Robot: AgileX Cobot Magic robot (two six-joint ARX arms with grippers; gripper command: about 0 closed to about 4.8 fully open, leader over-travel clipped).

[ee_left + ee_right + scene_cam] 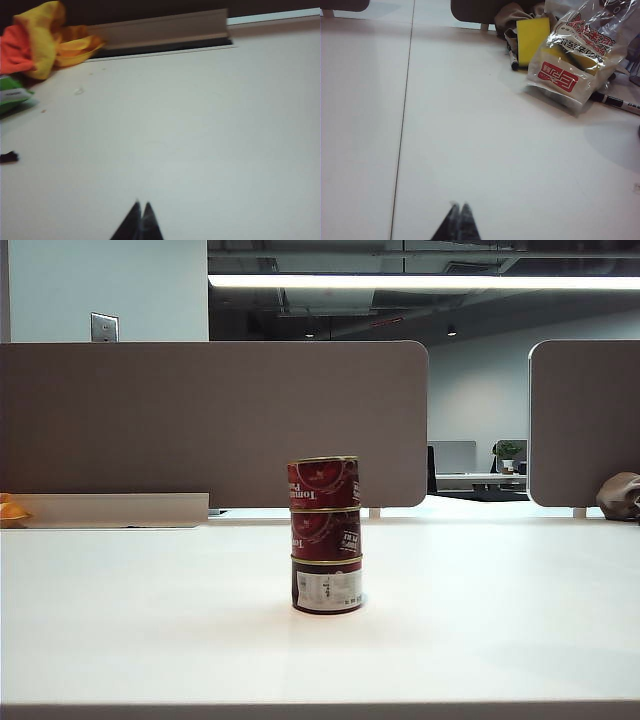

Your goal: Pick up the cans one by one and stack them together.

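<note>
The three cans stand stacked on the tabletop, and my left gripper and right gripper hang over bare spots with fingers together.

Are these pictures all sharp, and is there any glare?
Exterior view: stacked cans sharp, ceiling light strip glaring. Left wrist view: soft, shut left gripper and yellow cloth blurred. Right wrist view: clearer, plastic bag glints; shut right gripper blurred.
</note>
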